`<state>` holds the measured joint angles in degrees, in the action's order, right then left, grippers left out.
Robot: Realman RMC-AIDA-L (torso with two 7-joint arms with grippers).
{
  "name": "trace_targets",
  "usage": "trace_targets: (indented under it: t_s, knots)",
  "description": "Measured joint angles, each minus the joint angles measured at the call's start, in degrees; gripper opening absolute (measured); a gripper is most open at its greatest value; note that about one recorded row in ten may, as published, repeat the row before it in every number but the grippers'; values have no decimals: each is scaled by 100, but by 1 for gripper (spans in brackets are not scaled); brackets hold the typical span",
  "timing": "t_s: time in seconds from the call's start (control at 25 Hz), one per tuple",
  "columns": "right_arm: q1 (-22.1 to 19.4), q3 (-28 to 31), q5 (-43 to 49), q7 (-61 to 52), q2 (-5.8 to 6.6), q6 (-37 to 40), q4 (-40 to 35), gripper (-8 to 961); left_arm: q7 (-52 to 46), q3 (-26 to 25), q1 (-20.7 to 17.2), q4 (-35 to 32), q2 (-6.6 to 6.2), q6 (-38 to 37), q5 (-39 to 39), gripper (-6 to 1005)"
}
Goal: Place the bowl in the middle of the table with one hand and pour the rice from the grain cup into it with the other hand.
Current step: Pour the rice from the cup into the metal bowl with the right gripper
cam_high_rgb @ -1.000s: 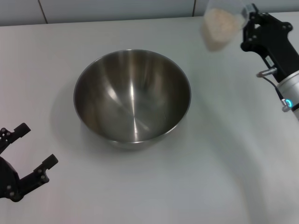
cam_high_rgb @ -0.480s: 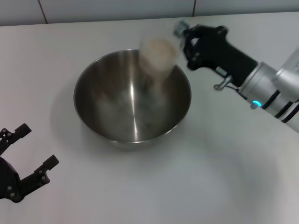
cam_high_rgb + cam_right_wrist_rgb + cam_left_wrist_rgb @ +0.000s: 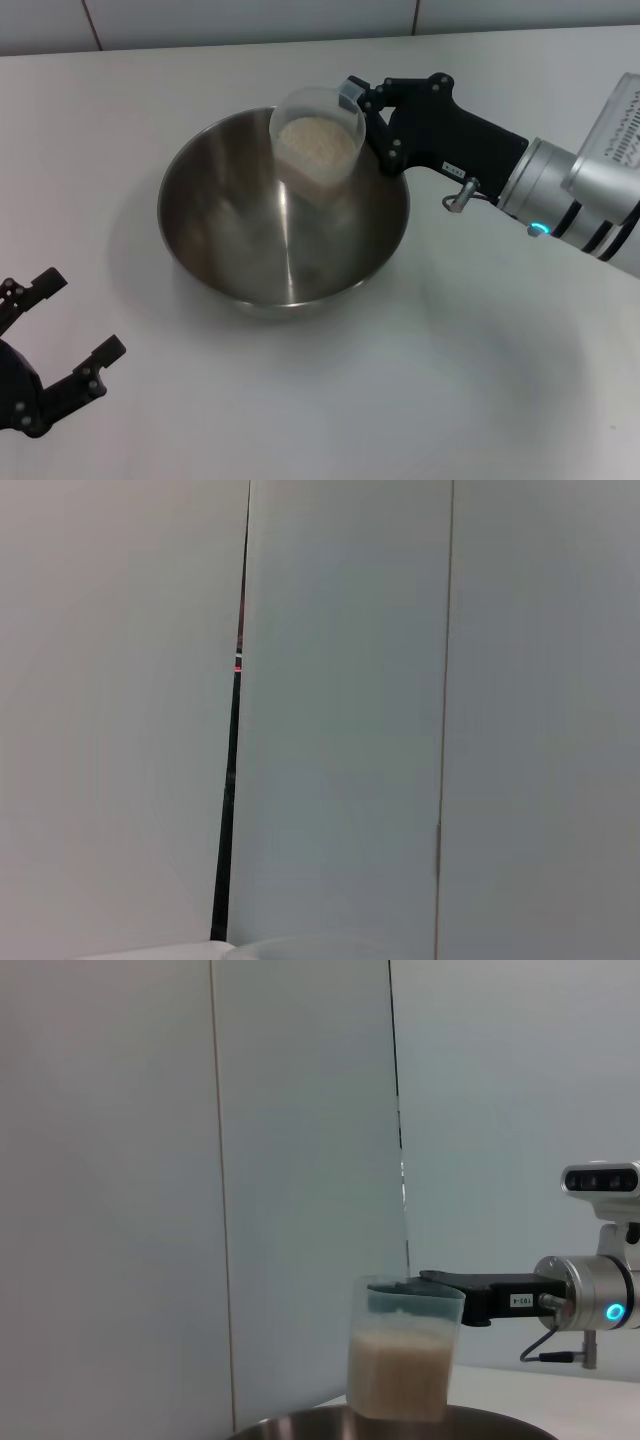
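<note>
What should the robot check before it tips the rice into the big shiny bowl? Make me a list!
1. Bowl sits around the middle of the table: ok.
2. Grain cup is over the bowl's opening: ok.
3. Right gripper grips the cup at its rim: ok.
4. Rice is in the cup, none seen spilled on the table: ok.
5. Cup is upright in the left wrist view, not yet tipped: ok.
6. Left gripper is open and apart from the bowl, near the table's front edge: ok.
</note>
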<state>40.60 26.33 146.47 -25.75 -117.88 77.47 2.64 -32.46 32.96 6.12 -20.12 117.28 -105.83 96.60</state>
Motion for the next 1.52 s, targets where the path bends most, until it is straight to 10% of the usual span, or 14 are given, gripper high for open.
trace_targets:
  t_s: [1.52]
  knots:
    - [-290, 92, -41, 10806, -172, -380, 1040, 14, 3, -8, -31, -4, 67, 101, 4, 871]
